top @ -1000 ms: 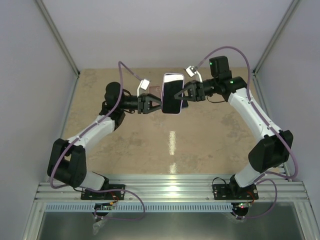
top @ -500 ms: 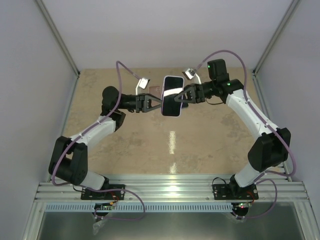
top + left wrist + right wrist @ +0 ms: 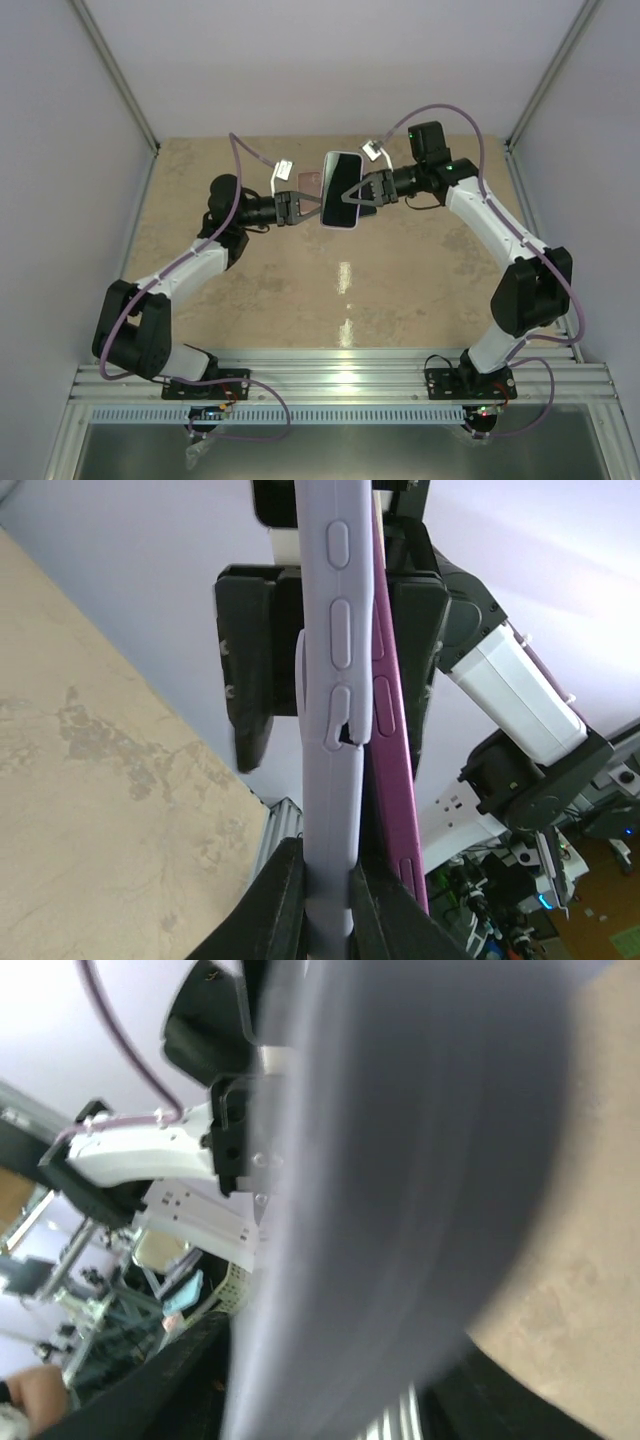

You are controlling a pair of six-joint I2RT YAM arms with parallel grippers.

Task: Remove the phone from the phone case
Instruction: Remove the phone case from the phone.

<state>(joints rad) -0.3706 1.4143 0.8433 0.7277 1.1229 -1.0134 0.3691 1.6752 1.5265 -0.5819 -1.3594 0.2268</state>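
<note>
A phone [image 3: 338, 196] with a dark screen, in a lavender case [image 3: 344, 158], hangs in the air over the far middle of the table, held by my left gripper. My left gripper [image 3: 312, 208] is shut on the case's left edge. In the left wrist view its fingers [image 3: 275, 900] pinch the lavender case [image 3: 335, 680], and the magenta phone [image 3: 393, 780] stands apart from the case on the right. My right gripper [image 3: 352, 193] is opening on the other side, its pads [image 3: 250, 670] flanking case and phone. The right wrist view shows only a blurred grey surface [image 3: 400, 1160] between its fingers.
The tan table [image 3: 340, 285] lies below, with pale walls left, right and behind. An aluminium rail [image 3: 340, 375] carries the arm bases at the near edge. A small pinkish thing [image 3: 305, 180] lies on the table behind the left gripper.
The left gripper has closed on the case, and the right one is opening. The phone has shifted slightly left and tilted, and both wrists have drawn closer together around it.
</note>
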